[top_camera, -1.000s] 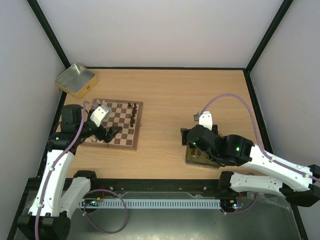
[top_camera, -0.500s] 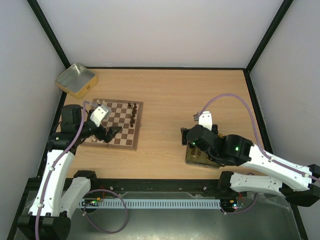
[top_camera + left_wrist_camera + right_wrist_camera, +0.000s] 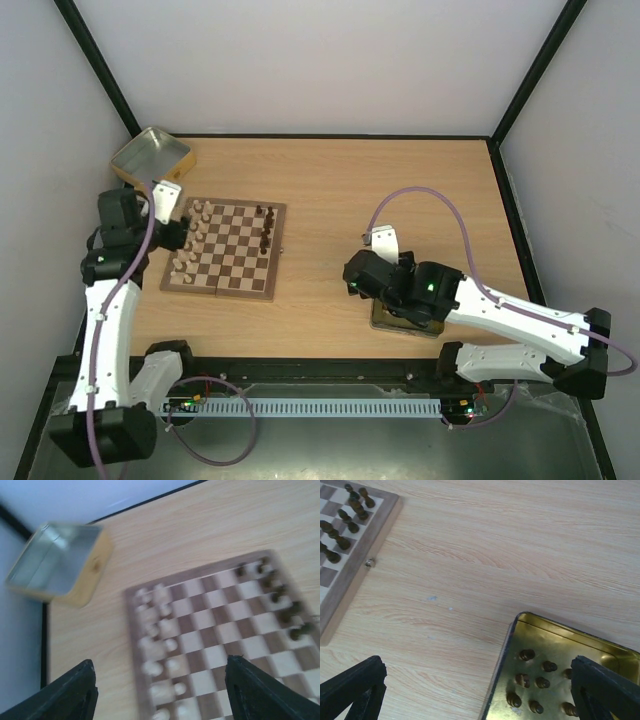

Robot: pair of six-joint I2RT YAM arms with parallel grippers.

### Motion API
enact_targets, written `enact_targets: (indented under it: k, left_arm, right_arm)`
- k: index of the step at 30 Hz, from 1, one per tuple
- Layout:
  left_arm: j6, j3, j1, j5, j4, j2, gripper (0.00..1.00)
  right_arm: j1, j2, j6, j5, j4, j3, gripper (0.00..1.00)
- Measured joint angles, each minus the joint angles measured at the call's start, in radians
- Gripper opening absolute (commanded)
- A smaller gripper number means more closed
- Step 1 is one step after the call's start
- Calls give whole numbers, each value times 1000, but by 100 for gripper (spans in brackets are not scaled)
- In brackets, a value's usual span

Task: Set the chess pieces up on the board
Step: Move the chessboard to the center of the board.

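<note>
On the board (image 3: 232, 258), cream pieces (image 3: 195, 228) stand opposite dark pieces (image 3: 266, 235) (more in tin (image 3: 557, 644)).

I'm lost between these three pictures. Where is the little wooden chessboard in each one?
Top external: the small checked wooden chessboard lies left of centre.
Left wrist: the chessboard fills the lower right, blurred.
Right wrist: only a corner of the chessboard shows, at the upper left.
Shared landmark: the line of dark brown chess pieces along one edge of the chessboard.
</note>
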Motion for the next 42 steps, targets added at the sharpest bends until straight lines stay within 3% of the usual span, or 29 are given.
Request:
enact_targets:
  k: [3,7,11,16,42]
  left_arm:
    - [32,0,126,-46,4,37,29]
    - [92,0,326,-28,13,135,3]
    - [134,4,481,6,25,284,2]
    - [157,10,503,57,35,467,2]
    - [-6,63,270,2,296,887,2]
  right_arm:
    - [0,0,0,-25,31,-1,96]
    - [0,2,-2,-43,74,-2,96]
    - [0,13,-6,-48,102,-8,96]
    - [0,18,-18,-50,131,-23,96]
    - [-2,25,-25,-50,167,-24,96]
